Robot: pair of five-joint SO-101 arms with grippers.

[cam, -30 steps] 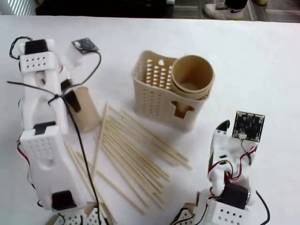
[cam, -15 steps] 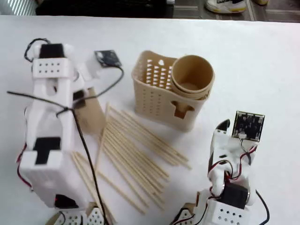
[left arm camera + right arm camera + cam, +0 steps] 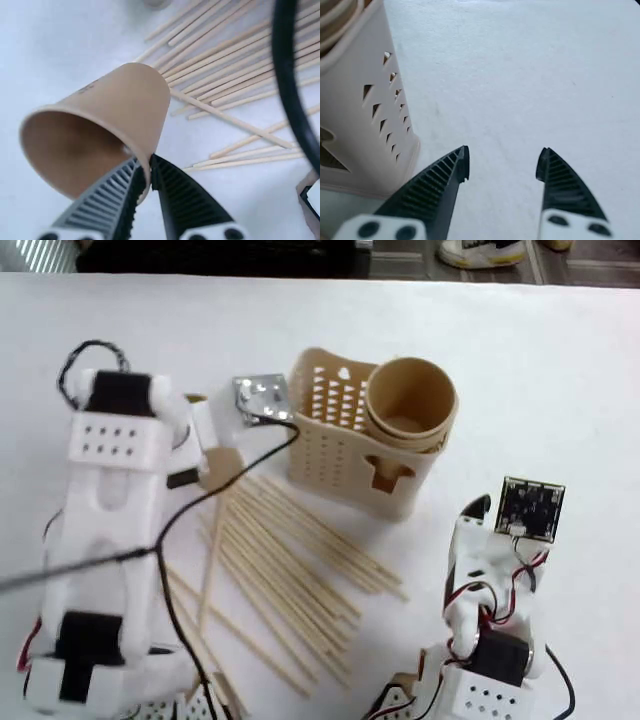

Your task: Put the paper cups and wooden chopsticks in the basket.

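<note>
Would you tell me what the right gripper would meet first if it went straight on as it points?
The way looks free: the open right gripper points over bare table, with the basket off to one side; depth is hard to judge.

On the white surface [image 3: 560, 360] the beige perforated plastic basket [image 3: 340, 455] stands mid-way with stacked tan paper cups [image 3: 410, 405] in its right part, pale wooden chopsticks [image 3: 285, 570] spread before it, the left claw [image 3: 145, 175] holding 1 single tan paper cup [image 3: 110, 115] just left of it, and the right claw [image 3: 502, 165] before its right end.

Paper cups [image 3: 408, 410] in basket [image 3: 330, 455]; chopsticks [image 3: 290, 560] loose on table [image 3: 560, 370] beside it.
</note>
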